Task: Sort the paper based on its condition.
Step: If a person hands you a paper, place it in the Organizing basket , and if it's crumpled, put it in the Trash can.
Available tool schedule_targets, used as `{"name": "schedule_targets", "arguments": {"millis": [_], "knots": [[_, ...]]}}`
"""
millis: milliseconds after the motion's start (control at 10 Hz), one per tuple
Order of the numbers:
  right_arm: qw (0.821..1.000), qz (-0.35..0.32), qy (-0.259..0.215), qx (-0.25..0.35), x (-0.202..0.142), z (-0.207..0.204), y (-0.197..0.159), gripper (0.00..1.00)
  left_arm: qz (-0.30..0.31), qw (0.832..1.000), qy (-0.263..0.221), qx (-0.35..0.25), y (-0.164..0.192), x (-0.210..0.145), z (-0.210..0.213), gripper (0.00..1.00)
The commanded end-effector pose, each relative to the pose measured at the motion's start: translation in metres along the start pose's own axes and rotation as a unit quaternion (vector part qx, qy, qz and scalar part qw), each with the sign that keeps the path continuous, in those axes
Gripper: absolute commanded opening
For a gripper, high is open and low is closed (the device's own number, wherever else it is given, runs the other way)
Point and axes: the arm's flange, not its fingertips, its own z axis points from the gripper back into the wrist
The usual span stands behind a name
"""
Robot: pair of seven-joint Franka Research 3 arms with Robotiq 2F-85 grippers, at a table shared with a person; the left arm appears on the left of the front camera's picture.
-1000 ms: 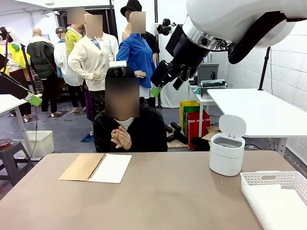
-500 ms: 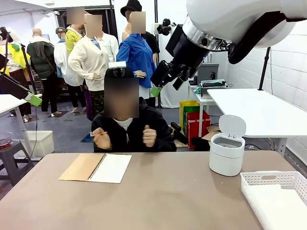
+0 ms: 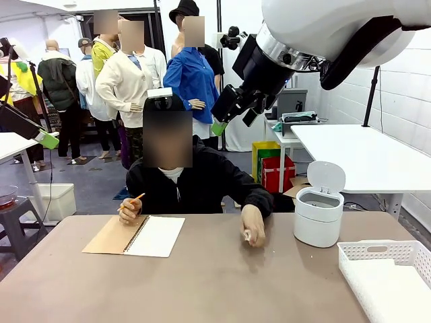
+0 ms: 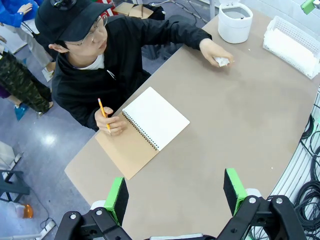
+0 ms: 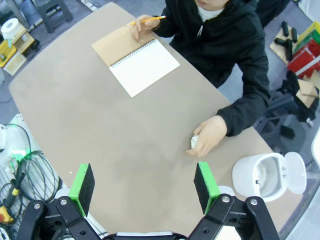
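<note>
Left fingers (image 4: 116, 199): we see them spread, empty, raised near the notebook (image 4: 143, 131).
Right fingers (image 5: 205, 185): spread, empty, raised right of the notebook.
Paper ball (image 4: 221, 61): on the desk (image 4: 240, 125), under a person's hand (image 4: 212, 49), well right of the notebook.
Pencil hand (image 4: 114, 123): at the notebook's cover edge.

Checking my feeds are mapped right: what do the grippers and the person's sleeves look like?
The left gripper and right gripper are alike: black bodies, two fingers faced with bright green pads. The right arm is glossy white with a black wrist section. The person's sleeves are black and long.
</note>
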Motion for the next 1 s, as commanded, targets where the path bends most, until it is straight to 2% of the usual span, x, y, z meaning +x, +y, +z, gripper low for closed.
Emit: {"name": "schedule_targets", "arguments": {"millis": [0,700,900], "knots": [[1.000,-0.002,0.000,0.005,-0.001,-0.002,-0.002,1.00,0.001,1.000,-0.003,0.002,0.001,0.000,0.000,1.00],[1.000,0.000,0.000,0.000,0.000,0.000,0.000,1.00,0.001,1.000,-0.003,0.002,0.001,0.000,0.000,1.00],[0.998,-0.044,0.033,0.018,-0.007,-0.020,-0.021,1.00,0.001,1.000,-0.003,0.002,0.001,0.000,0.000,1.00]]}}
